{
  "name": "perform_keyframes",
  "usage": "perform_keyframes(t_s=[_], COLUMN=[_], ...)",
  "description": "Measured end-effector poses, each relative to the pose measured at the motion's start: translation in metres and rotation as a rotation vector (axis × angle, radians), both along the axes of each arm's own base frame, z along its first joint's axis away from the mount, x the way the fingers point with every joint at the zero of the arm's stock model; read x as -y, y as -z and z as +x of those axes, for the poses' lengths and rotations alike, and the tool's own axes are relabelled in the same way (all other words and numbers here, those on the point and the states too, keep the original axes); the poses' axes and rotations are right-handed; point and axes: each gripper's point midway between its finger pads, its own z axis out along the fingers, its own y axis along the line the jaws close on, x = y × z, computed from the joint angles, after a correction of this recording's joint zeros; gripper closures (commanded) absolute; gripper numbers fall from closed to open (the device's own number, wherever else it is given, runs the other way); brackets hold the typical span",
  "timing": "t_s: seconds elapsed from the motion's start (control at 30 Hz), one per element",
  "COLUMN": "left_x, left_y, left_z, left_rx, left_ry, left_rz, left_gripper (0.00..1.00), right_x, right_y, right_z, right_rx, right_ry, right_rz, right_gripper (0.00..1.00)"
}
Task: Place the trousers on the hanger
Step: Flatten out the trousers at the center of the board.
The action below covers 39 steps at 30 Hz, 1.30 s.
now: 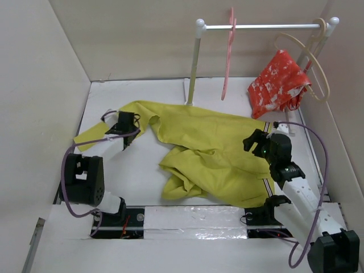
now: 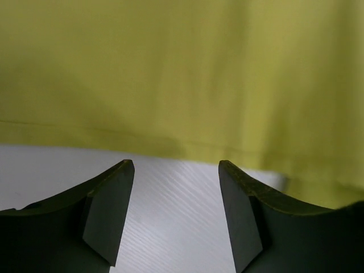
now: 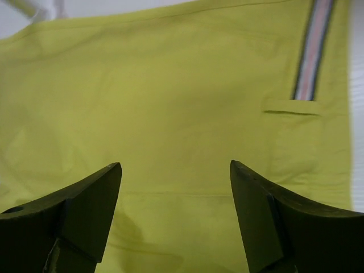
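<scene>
The left gripper [image 2: 176,168] has its jaws well apart with nothing between them. Bare white table [image 2: 170,227] shows in the gap, and the hemmed edge of the trousers [image 2: 182,74] lies just ahead of the fingertips, not touching them. From above, this gripper [image 1: 126,122] sits over the trouser leg on the left-post side of the clothes rail [image 1: 261,26].

The right gripper [image 3: 175,168] also has its jaws wide apart and grips nothing. It is poised over flat yellow cloth, and the tips are well clear of it. The striped band [image 3: 311,51] and a pocket slit [image 3: 290,108] lie ahead, toward the right fingertip. From above, this gripper [image 1: 256,142] is below the rail's right half.

The trousers [image 1: 210,153] lie on the table [image 1: 131,170] in front of the rail, with their long axis roughly parallel to it. The striped waistband end lies under the rail's right end and one leg reaches out past the left post. The other leg is bunched on the side away from the rail.

The pink hanger [image 1: 229,57] hangs empty from the rail, hook on top, clear of the trousers. At the rail's right end, a beige hanger [image 1: 318,79] carries a red garment [image 1: 278,85].
</scene>
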Motion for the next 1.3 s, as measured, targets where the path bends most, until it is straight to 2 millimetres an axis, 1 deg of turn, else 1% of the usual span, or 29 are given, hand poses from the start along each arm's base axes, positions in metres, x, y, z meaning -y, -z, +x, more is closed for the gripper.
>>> perform_keyframes(t_s=[0.03, 0.07, 0.13, 0.17, 0.2, 0.23, 0.27, 0.3, 0.33, 0.37, 0.4, 0.43, 0.47, 0.53, 0.6, 0.63, 0.67, 0.77, 0.87, 0.93, 1.0, 1.03, 1.07, 1.1, 1.13, 1.17, 1.23, 1.27, 1.3], left_x=[0.021, 0.045, 0.101, 0.129, 0.15, 0.175, 0.189, 0.196, 0.199, 0.198, 0.192, 0.184, 0.176, 0.163, 0.158, 0.157, 0.158, 0.161, 0.164, 0.167, 0.17, 0.171, 0.173, 0.175, 0.177, 0.178, 0.18, 0.181, 0.182], left_y=[-0.008, -0.015, -0.037, -0.047, -0.056, -0.063, -0.066, -0.067, -0.066, -0.062, -0.056, -0.05, -0.043, -0.031, -0.022, -0.018, -0.014, 0.0, 0.013, 0.016, 0.018, 0.018, 0.018, 0.017, 0.017, 0.017, 0.017, 0.016, 0.017], left_z=[0.002, 0.003, 0.0, -0.004, -0.011, -0.022, -0.032, -0.041, -0.048, -0.056, -0.063, -0.071, -0.079, -0.094, -0.107, -0.113, -0.117, -0.133, -0.147, -0.154, -0.159, -0.161, -0.162, -0.164, -0.165, -0.166, -0.168, -0.168, -0.169], left_rx=[0.02, 0.041, 0.104, 0.136, 0.163, 0.183, 0.193, 0.197, 0.197, 0.193, 0.183, 0.17, 0.156, 0.137, 0.121, 0.113, 0.107, 0.085, 0.057, 0.053, 0.056, 0.06, 0.066, 0.071, 0.074, 0.077, 0.082, 0.09, 0.097], left_ry=[0.063, 0.127, 0.28, 0.35, 0.403, 0.468, 0.503, 0.524, 0.535, 0.539, 0.532, 0.525, 0.522, 0.521, 0.54, 0.552, 0.567, 0.619, 0.676, 0.71, 0.743, 0.757, 0.772, 0.787, 0.8, 0.812, 0.829, 0.838, 0.844], left_rz=[0.014, 0.023, 0.031, 0.03, 0.033, 0.02, 0.012, 0.008, 0.003, -0.001, -0.001, 0.001, 0.003, 0.0, -0.019, -0.031, -0.048, -0.094, -0.132, -0.153, -0.175, -0.184, -0.194, -0.203, -0.211, -0.217, -0.225, -0.232, -0.238], left_gripper=[0.48, 0.5, 0.54, 0.54, 0.54, 0.54, 0.53, 0.51, 0.46, 0.44, 0.42, 0.38, 0.36, 0.35, 0.34, 0.33, 0.31, 0.31, 0.31, 0.3, 0.3, 0.31, 0.31, 0.31, 0.32, 0.32, 0.33, 0.33, 0.33], right_x=[0.012, 0.026, 0.052, 0.062, 0.073, 0.082, 0.09, 0.098, 0.105, 0.11, 0.115, 0.119, 0.121, 0.127, 0.131, 0.131, 0.132, 0.129, 0.131, 0.131, 0.131, 0.131, 0.131, 0.13, 0.129, 0.128, 0.122, 0.12, 0.117], right_y=[0.002, 0.005, 0.011, 0.017, 0.024, 0.03, 0.036, 0.041, 0.046, 0.05, 0.054, 0.057, 0.06, 0.066, 0.072, 0.076, 0.081, 0.098, 0.094, 0.095, 0.097, 0.097, 0.098, 0.099, 0.1, 0.1, 0.103, 0.105, 0.105], right_z=[0.003, 0.007, 0.015, 0.018, 0.021, 0.024, 0.026, 0.029, 0.031, 0.034, 0.037, 0.041, 0.045, 0.054, 0.064, 0.067, 0.069, 0.072, 0.08, 0.079, 0.077, 0.076, 0.076, 0.077, 0.078, 0.08, 0.079, 0.077, 0.077], right_rx=[-0.006, -0.015, -0.038, -0.065, -0.091, -0.111, -0.134, -0.152, -0.169, -0.185, -0.2, -0.212, -0.22, -0.247, -0.266, -0.276, -0.29, -0.342, -0.33, -0.339, -0.354, -0.363, -0.374, -0.384, -0.395, -0.403, -0.427, -0.439, -0.444], right_ry=[0.046, 0.095, 0.184, 0.22, 0.257, 0.286, 0.317, 0.343, 0.368, 0.386, 0.401, 0.412, 0.417, 0.425, 0.42, 0.416, 0.409, 0.387, 0.378, 0.376, 0.373, 0.369, 0.365, 0.36, 0.355, 0.347, 0.326, 0.319, 0.31], right_rz=[0.005, 0.008, 0.019, 0.032, 0.043, 0.056, 0.067, 0.077, 0.087, 0.097, 0.108, 0.117, 0.126, 0.135, 0.149, 0.157, 0.166, 0.191, 0.197, 0.192, 0.182, 0.177, 0.173, 0.167, 0.162, 0.152, 0.123, 0.109, 0.095], right_gripper=[0.16, 0.16, 0.16, 0.16, 0.16, 0.16, 0.16, 0.15, 0.16, 0.16, 0.17, 0.18, 0.19, 0.22, 0.33, 0.38, 0.39, 0.39, 0.36, 0.35, 0.36, 0.39, 0.44, 0.44, 0.48, 0.65, 0.77, 0.93, 0.99])
